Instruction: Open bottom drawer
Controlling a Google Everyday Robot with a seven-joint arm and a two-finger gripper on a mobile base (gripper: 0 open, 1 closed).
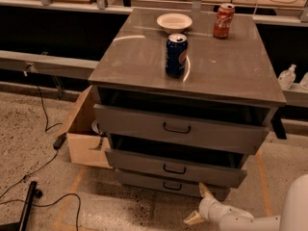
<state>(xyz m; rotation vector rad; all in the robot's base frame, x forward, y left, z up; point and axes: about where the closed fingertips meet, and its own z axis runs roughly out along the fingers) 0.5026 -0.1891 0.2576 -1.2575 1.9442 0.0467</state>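
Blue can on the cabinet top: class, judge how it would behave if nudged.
Upright, tall and narrow, the blue can probably tips, then rolls. Smooth metal, likely slippery. The end effector, open, sits low by the bottom drawer, far from it.

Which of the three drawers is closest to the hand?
The bottom drawer, the slimmest and lowest of the three. The hand is low down, just off its right end.
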